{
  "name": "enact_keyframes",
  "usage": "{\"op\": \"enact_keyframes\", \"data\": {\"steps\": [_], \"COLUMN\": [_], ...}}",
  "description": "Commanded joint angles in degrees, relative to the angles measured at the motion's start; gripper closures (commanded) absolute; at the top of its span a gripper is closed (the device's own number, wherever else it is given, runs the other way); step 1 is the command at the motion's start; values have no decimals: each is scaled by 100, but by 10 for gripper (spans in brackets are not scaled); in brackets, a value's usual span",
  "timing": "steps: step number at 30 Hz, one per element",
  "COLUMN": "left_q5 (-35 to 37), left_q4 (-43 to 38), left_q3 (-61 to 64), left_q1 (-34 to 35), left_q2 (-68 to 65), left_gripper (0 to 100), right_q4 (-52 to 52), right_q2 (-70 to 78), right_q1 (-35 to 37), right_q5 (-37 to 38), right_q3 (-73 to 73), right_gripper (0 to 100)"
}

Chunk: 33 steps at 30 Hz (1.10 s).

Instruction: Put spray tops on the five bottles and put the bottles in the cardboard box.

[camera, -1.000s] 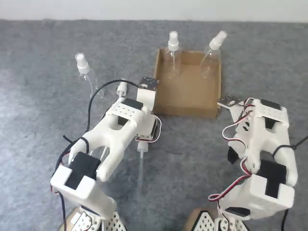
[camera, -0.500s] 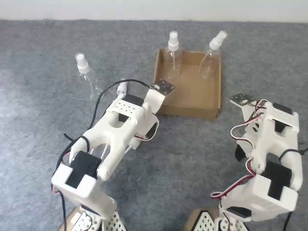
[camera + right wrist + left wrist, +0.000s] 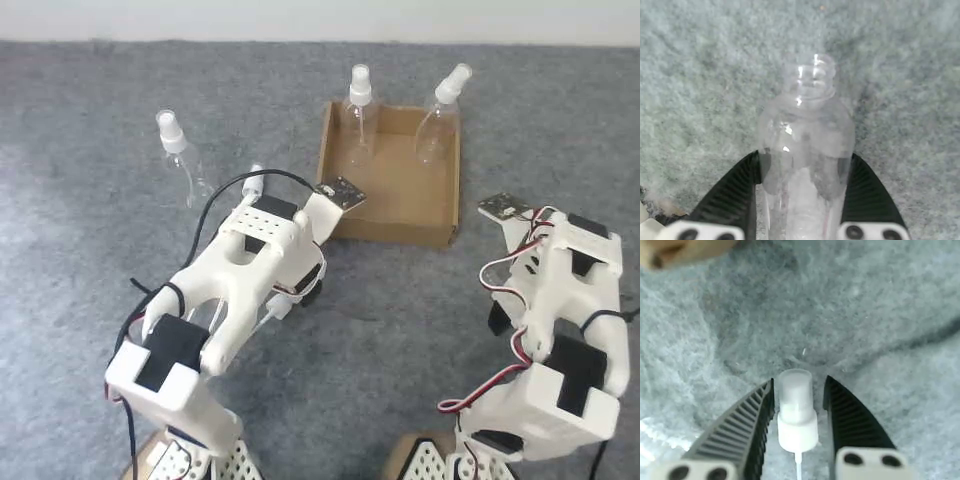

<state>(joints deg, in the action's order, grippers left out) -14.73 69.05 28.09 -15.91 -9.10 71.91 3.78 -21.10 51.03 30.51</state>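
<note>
Left end effector [image 3: 798, 384] closes around a spray top [image 3: 797, 415]; right end effector [image 3: 805, 161] clamps an uncapped bottle [image 3: 807, 127]. The tube [image 3: 798, 466] should enter the neck [image 3: 810, 82] squarely.

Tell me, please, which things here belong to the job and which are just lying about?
Job: spray top between left gripper's fingers; open bottle in right gripper; cardboard box; two capped bottles inside; third capped bottle.
Just lying about: grey carpet.
</note>
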Motion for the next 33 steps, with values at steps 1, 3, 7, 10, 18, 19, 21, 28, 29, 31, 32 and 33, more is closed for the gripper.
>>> {"op": "enact_keyframes", "data": {"steps": [1, 3, 7, 10, 18, 19, 21, 28, 29, 31, 32, 33], "left_q5": [-70, -79, -70, -62, -53, -53, -44, 237, 237, 255, 325, 440], "left_q4": [44, -26, -325, -360, -343, -360, -360, -343, -343, -352, -352, -352], "left_q3": [-57, 48, 180, 189, 251, 338, 576, 1007, 1024, 1068, 1077, 1077], "left_q1": [9, 0, 0, 0, 0, 0, 0, 536, 677, 949, 1073, 1169], "left_q2": [79, 79, 79, 79, 413, 633, 1169, 3138, 3402, 3912, 4158, 4431], "left_gripper": [858, 859, 919, 986, 991, 991, 991, 991, 991, 991, 991, 991], "right_q4": [-101, -101, -101, -92, -268, -277, -268, -66, 92, 374, 444, 470], "right_q2": [-101, -84, -57, -84, -110, -110, -110, -163, -233, -505, -699, -919], "right_q1": [-75, -75, -66, -75, -84, -66, -66, 119, 215, 567, 804, 1086], "right_q5": [105, 105, 220, 369, 316, 343, 325, -440, -545, -721, -853, -1002], "right_q3": [-35, -35, -35, -35, -62, -149, -492, -1829, -1943, -2084, -2101, -2092], "right_gripper": [914, 913, 913, 913, 845, 881, 975, 993, 993, 993, 993, 993]}}
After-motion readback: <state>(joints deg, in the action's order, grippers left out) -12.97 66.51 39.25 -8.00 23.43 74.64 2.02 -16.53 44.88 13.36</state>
